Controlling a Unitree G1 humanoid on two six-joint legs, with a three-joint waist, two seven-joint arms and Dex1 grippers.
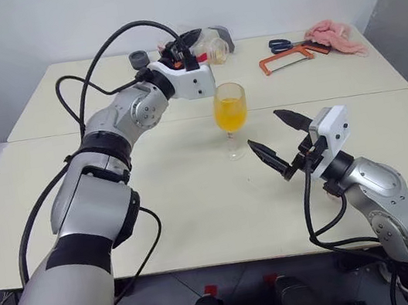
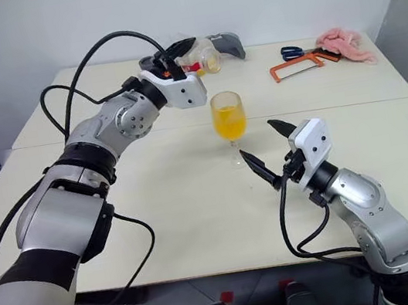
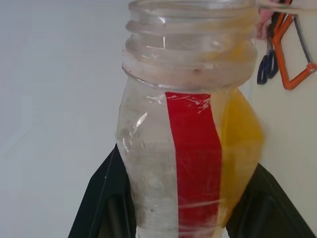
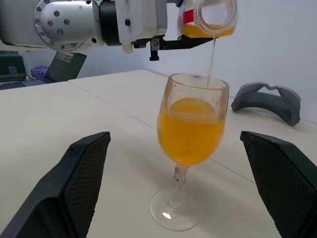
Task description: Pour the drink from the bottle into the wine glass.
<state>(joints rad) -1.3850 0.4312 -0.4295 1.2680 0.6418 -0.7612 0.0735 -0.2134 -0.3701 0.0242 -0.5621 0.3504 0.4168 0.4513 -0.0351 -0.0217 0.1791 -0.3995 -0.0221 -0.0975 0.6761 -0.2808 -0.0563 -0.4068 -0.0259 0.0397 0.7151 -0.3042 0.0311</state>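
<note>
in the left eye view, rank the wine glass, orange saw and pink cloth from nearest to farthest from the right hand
1. Wine glass: just ahead of the open right hand, slightly to its left.
2. Orange saw: farther back on the table, beside the scissors.
3. Pink cloth: farthest, at the back right, just past the saw.

You're looking at a clear, thin plastic bottle [image 3: 188, 163] with a crinkled glossy skin and a smooth red label strip, tipped above the wine glass [image 4: 190, 144], which is colourless glossy glass holding the translucent orange drink [image 4: 190, 131]. Under the glass you see a smooth, matt pale table [image 1: 196, 201]. Beyond the glass lie a soft pink cloth [image 1: 335, 35] and a matt grey moulded plastic piece [image 4: 267, 99].
</note>
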